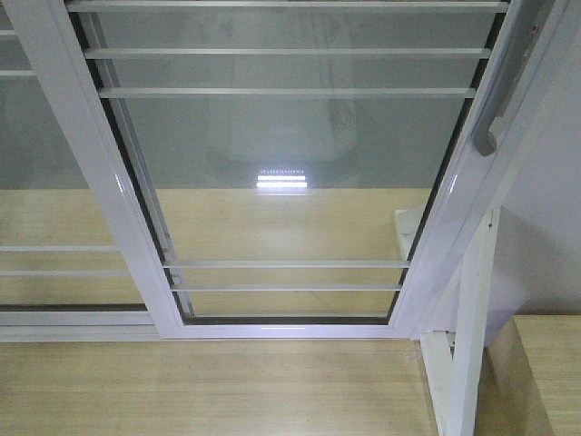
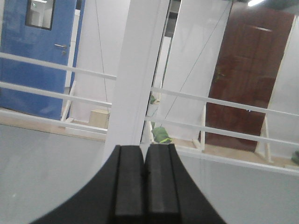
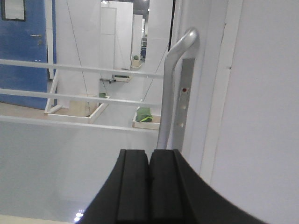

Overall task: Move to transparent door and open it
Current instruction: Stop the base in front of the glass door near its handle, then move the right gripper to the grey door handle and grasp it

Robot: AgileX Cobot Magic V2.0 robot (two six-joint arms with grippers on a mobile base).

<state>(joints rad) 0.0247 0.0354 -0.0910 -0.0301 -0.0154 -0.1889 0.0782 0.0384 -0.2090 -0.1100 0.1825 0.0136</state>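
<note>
The transparent door [image 1: 290, 173] fills the front view: clear glass in a white frame with thin white horizontal bars. Its curved grey handle [image 1: 501, 100] sits on the right stile; the right wrist view shows the handle [image 3: 172, 84] with its lock plate [image 3: 186, 100] just beyond my right gripper [image 3: 149, 153], which is shut and empty. My left gripper [image 2: 144, 148] is shut and empty, facing a white vertical frame post [image 2: 138, 70] and the glass. Neither gripper shows in the front view.
A second white-framed glass panel [image 1: 54, 182] without a handle overlaps on the left. A white wall [image 1: 545, 227] and a white support strut [image 1: 467, 354] stand right. A wooden box corner [image 1: 545, 372] sits at lower right. Light wood floor [image 1: 209, 391] lies below.
</note>
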